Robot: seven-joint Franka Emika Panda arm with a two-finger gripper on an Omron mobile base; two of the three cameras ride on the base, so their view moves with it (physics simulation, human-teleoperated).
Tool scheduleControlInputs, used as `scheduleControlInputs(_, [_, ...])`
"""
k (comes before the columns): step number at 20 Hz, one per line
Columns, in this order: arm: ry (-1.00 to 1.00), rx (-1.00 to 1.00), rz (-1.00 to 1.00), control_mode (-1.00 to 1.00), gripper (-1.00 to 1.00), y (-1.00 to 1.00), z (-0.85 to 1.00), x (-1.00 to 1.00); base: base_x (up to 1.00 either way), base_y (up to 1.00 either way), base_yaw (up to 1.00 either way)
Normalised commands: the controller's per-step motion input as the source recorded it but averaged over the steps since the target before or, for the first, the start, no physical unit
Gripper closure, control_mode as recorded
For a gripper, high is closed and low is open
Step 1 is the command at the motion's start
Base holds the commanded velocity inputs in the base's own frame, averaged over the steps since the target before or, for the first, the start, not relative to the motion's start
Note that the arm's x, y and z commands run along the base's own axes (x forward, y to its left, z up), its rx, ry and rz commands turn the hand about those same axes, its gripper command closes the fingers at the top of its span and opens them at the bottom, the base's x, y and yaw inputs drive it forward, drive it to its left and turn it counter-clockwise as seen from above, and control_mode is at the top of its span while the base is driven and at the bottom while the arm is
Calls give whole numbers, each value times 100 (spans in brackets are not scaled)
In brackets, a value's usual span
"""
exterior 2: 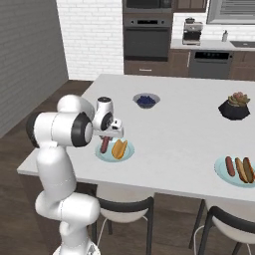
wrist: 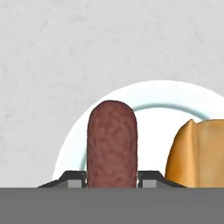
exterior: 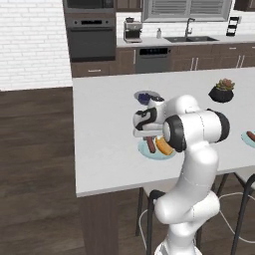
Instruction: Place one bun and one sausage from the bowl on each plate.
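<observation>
My gripper (wrist: 112, 180) is shut on a reddish-brown sausage (wrist: 112, 142), which lies lengthwise between the fingertips (wrist: 75, 177) on the near pale blue-green plate (wrist: 144, 94). An orange-tan bun (wrist: 199, 153) lies beside it on the same plate. From the base, the gripper (exterior 2: 107, 136) hangs low over this plate (exterior 2: 101, 156), with the sausage (exterior 2: 104, 145) and bun (exterior 2: 120, 148) side by side. From the left I see the plate (exterior: 148, 155), sausage (exterior: 150, 145) and bun (exterior: 163, 145) under the hand. A second plate (exterior 2: 222, 174) at the right carries a sausage (exterior 2: 229, 166) and a bun (exterior 2: 241, 170). The bowl is in view behind the near plate.
A small grey bowl of blue berries (exterior 2: 146, 100) stands farther back on the white counter (exterior 2: 179, 134). A black plant pot (exterior 2: 235, 106) sits at the back right. Dark stools (exterior 2: 124, 205) stand under the counter's near edge, close to the near plate.
</observation>
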Motion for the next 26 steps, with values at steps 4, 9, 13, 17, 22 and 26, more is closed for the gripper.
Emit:
scheduleControlInputs(4, [0,0,0,-100,100,0,-40,42,0,0,0])
scheduleControlInputs(9, [0,0,0,-100,100,0,-42,40,0,0,0])
scheduleControlInputs(13, [0,0,0,-100,-100,0,-25,18,0,0,0])
scheduleControlInputs(17, [0,0,0,-100,-100,0,-2,-4,0,0,0])
scheduleControlInputs(22, [0,0,0,-100,-100,0,0,-13,0,0,0])
scheduleControlInputs(26, [0,0,0,-100,-100,-3,25,-48,0,0,0])
